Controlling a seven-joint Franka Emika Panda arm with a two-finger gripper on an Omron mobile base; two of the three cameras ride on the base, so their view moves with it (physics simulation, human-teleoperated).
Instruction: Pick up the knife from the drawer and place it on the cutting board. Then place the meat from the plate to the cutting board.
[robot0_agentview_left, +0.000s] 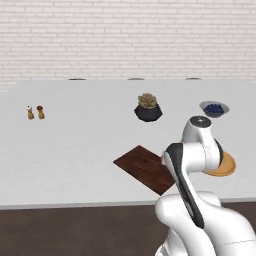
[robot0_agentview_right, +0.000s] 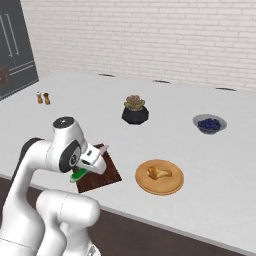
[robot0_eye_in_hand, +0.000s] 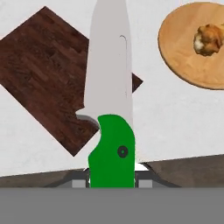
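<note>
I've got the hand (robot0_eye_in_hand: 112, 181) clamped on the bright green handle of the small kitchen knife (robot0_eye_in_hand: 109, 105), its silver-grey blade pointing away from me, above the front edge of the white tabletop (robot0_agentview_left: 75, 150). Under the blade lies the flat dark reddish-brown wooden cutting board (robot0_eye_in_hand: 52, 78), set askew near that front edge; the knife is held in the air over it, not resting on it. Just beside the board, toward the right edge, sits the round tan wooden plate (robot0_agentview_right: 159, 177) with the lumpy golden-brown meat (robot0_agentview_right: 159, 172) on it. Farther back, mid-tabletop, a black faceted pot with a succulent (robot0_agentview_right: 135, 111); to its right a grey bowl of dark blue berries (robot0_agentview_right: 209, 124). Toward the far left, two small brown shakers (robot0_agentview_right: 43, 98).
</note>
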